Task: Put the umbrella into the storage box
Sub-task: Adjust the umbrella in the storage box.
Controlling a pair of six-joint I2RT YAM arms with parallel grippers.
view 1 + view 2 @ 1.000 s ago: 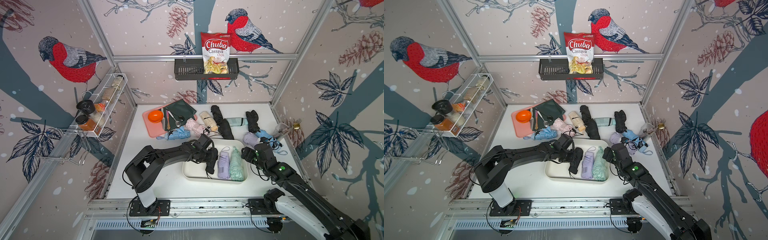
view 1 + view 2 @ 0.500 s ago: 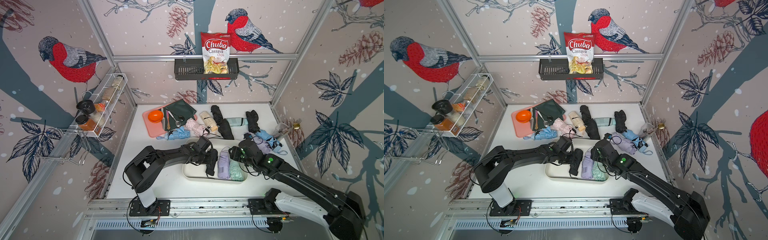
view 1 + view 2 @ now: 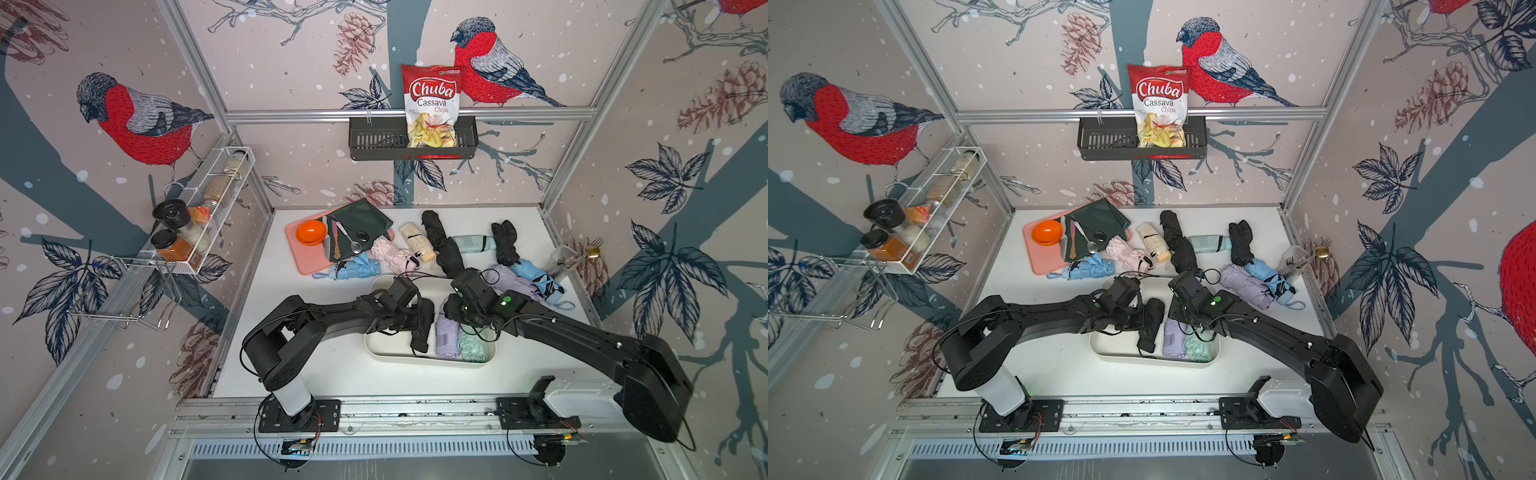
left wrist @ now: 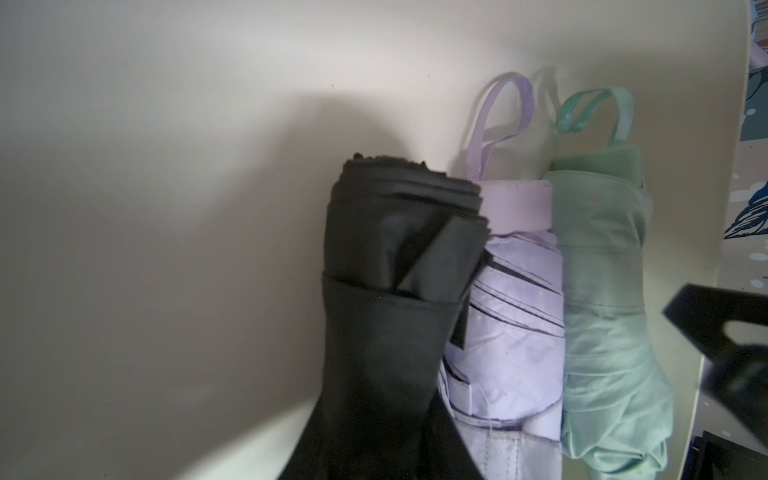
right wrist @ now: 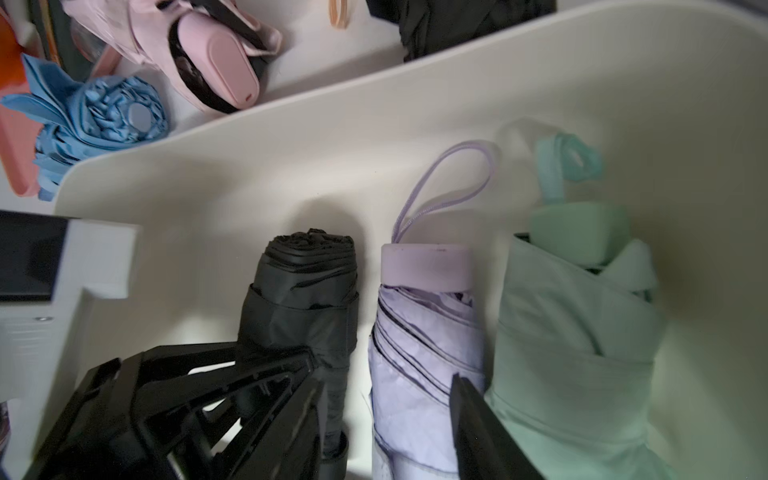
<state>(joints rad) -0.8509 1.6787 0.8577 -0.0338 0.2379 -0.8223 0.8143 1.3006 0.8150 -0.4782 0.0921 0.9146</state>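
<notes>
The off-white storage box (image 3: 390,353) sits at the table's front centre in both top views. Side by side in it lie a black umbrella (image 3: 420,332), a lilac umbrella (image 5: 419,332) and a mint umbrella (image 5: 573,324). My left gripper (image 3: 405,320) reaches in from the left and is shut on the black umbrella (image 4: 390,291), which fills the space between its jaws. My right gripper (image 5: 386,378) hangs low over the box, open, above the lilac umbrella. One finger is over the mint side of the lilac umbrella; the other is over the black umbrella.
Several more folded umbrellas lie behind the box: light blue (image 3: 357,266), pink (image 3: 388,253), cream (image 3: 417,243), black (image 3: 442,241), lilac (image 3: 509,282). A pink tray (image 3: 297,253) with an orange bowl (image 3: 311,231) sits back left. A clear cutlery holder (image 3: 565,257) stands far right.
My right arm has swung left from the box's right edge to over the box, and its jaws have narrowed above the lilac umbrella. The left arm has stayed still.
</notes>
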